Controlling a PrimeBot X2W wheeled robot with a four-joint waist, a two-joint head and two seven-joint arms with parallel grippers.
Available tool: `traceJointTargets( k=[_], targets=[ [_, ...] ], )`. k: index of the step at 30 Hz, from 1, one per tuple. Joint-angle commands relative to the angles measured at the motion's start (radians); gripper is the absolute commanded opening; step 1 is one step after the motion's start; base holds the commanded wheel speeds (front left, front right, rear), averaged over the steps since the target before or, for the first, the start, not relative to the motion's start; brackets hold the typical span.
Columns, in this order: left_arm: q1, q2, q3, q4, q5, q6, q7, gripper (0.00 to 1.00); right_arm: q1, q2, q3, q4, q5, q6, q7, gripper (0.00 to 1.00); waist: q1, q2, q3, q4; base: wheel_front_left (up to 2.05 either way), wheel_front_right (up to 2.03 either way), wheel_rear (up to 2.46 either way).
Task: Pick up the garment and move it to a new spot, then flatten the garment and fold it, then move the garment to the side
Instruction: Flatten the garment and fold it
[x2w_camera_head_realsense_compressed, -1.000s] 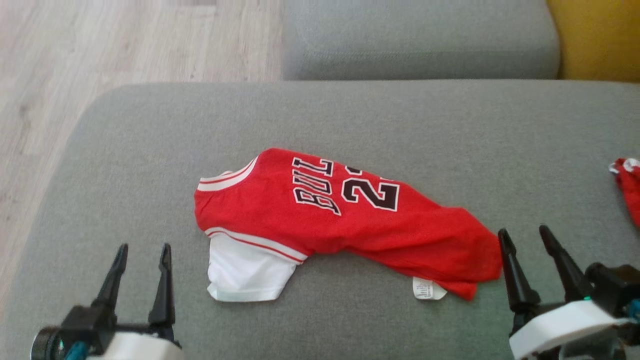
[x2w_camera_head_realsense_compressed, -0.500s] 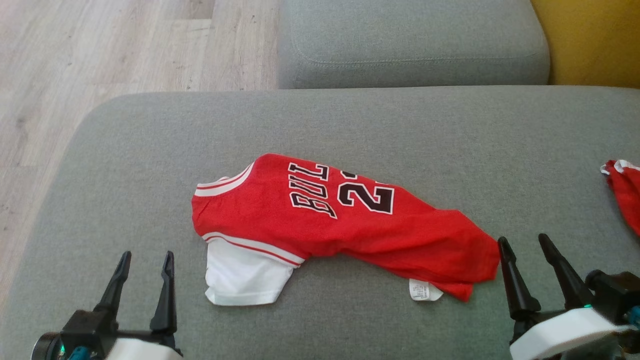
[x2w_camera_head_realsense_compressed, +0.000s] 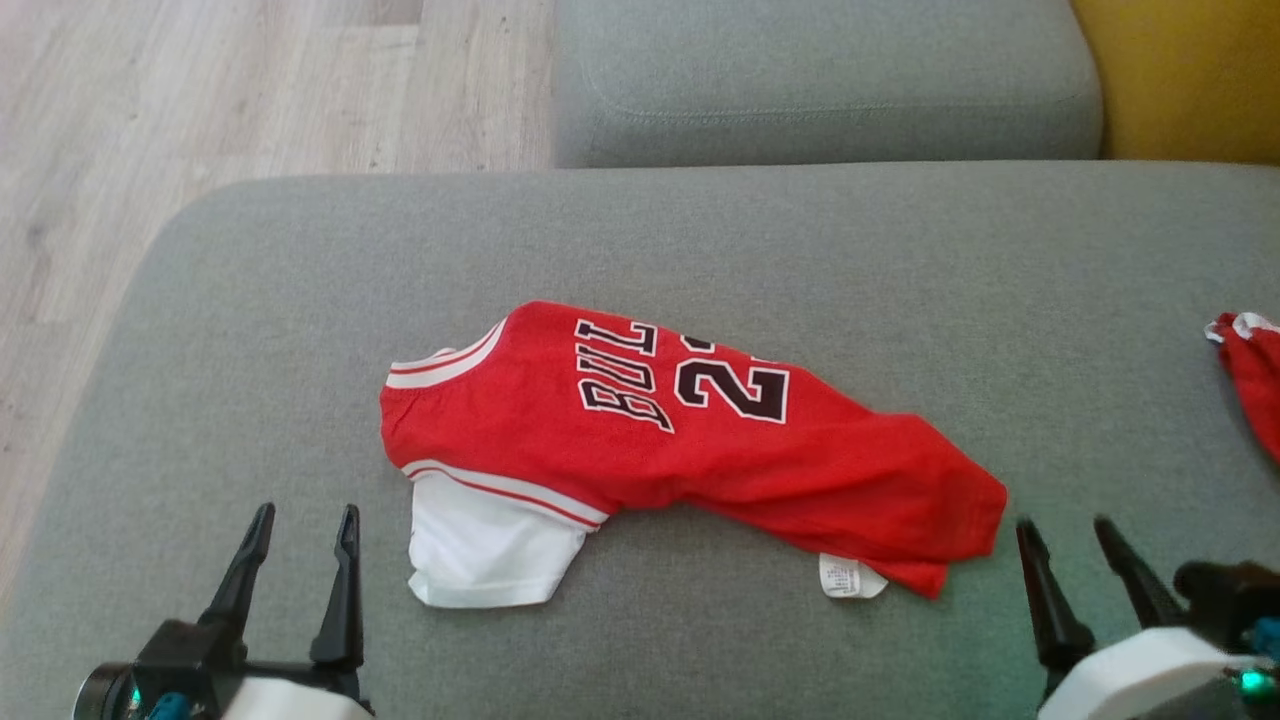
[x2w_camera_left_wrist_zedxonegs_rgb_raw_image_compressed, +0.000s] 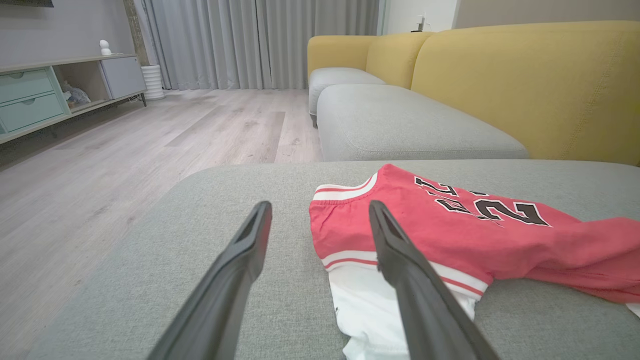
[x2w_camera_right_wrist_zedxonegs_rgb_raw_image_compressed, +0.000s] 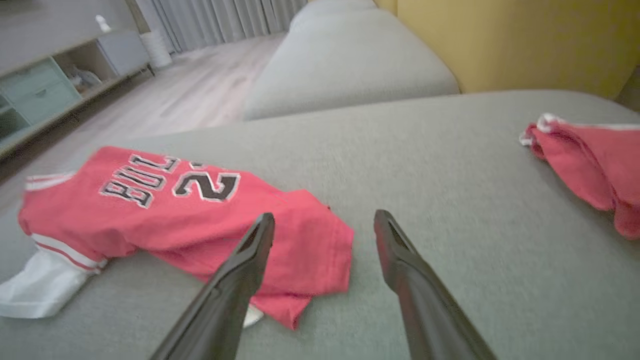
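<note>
Lying crumpled on the grey sofa seat (x2w_camera_head_realsense_compressed: 800, 250), the red garment (x2w_camera_head_realsense_compressed: 640, 440) has the left gripper (x2w_camera_head_realsense_compressed: 306, 512) and right gripper (x2w_camera_head_realsense_compressed: 1064, 524) near its ends, jaws wide open and empty, likely staged for a right-gripper pickup

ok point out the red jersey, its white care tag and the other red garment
red jersey (x2w_camera_head_realsense_compressed: 500, 430), head view, red fabric left of the lettering
white care tag (x2w_camera_head_realsense_compressed: 845, 578), head view, middle of the label
other red garment (x2w_camera_head_realsense_compressed: 1258, 378), head view, its red fabric
</note>
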Motion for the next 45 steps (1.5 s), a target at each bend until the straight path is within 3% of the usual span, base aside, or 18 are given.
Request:
traceJointTargets(
  k=[1, 12, 19, 20, 21, 26, 34, 41, 45],
  targets=[
    [-0.059, 0.029, 0.041, -0.032, 0.002, 0.006, -0.006, 1.0, -0.034, -0.008, 0.012, -0.01, -0.011, -0.001, 0.007, 1.0, 0.0, 0.0, 0.011, 0.005, 0.0, 0.0, 0.0],
    [-0.14, -0.001, 0.025, -0.009, 0.006, -0.012, -0.037, 1.0, -0.211, -0.04, 0.042, 0.335, 0.02, -0.001, -0.02, 1.0, 0.0, 0.0, 0.109, 0.038, 0.0, 0.0, 0.0],
    [-0.163, -0.014, 0.018, 0.024, 0.002, -0.021, -0.053, 1.0, -0.292, -0.074, 0.093, 0.479, 0.083, -0.001, -0.001, 1.0, 0.0, 0.0, 0.122, 0.047, 0.0, 0.0, 0.0],
    [-0.165, -0.015, 0.017, 0.027, 0.001, -0.022, -0.055, 1.0, -0.295, -0.079, 0.102, 0.484, 0.095, -0.001, 0.005, 0.05, 0.0, 0.0, 0.121, 0.047, 0.0, 0.0, 0.0],
    [-0.166, -0.016, 0.016, 0.031, 0.0, -0.023, -0.057, 1.0, -0.296, -0.084, 0.112, 0.484, 0.108, -0.001, 0.012, 0.0, 0.0, 0.0, 0.12, 0.048, 0.0, 0.0, 0.0],
    [-0.165, -0.018, 0.016, 0.043, -0.005, -0.025, -0.064, 1.0, -0.269, -0.117, 0.143, 0.362, 0.154, -0.001, 0.02, 0.0, 0.0, 0.0, 0.109, 0.043, 0.0, 0.0, 0.0],
    [-0.152, -0.018, 0.019, 0.044, -0.012, -0.017, -0.071, 1.0, -0.204, -0.14, 0.103, -0.055, 0.125, -0.001, 0.141, 0.0, 0.0, 0.0, 0.092, 0.014, 0.0, 0.0, 0.0],
    [-0.159, -0.021, 0.014, 0.046, -0.016, -0.02, -0.074, 1.0, -0.233, -0.139, 0.048, -0.266, 0.089, -0.001, 0.229, 0.0, 0.0, 0.0, 0.091, 0.01, 0.0, 0.0, 0.0],
    [-0.165, -0.024, 0.01, 0.05, -0.017, -0.021, -0.076, 1.0, -0.278, -0.141, 0.014, -0.308, 0.078, -0.001, 0.261, 0.0, 0.0, 0.0, 0.097, 0.014, 0.0, 0.0, 0.0]
  ],
)
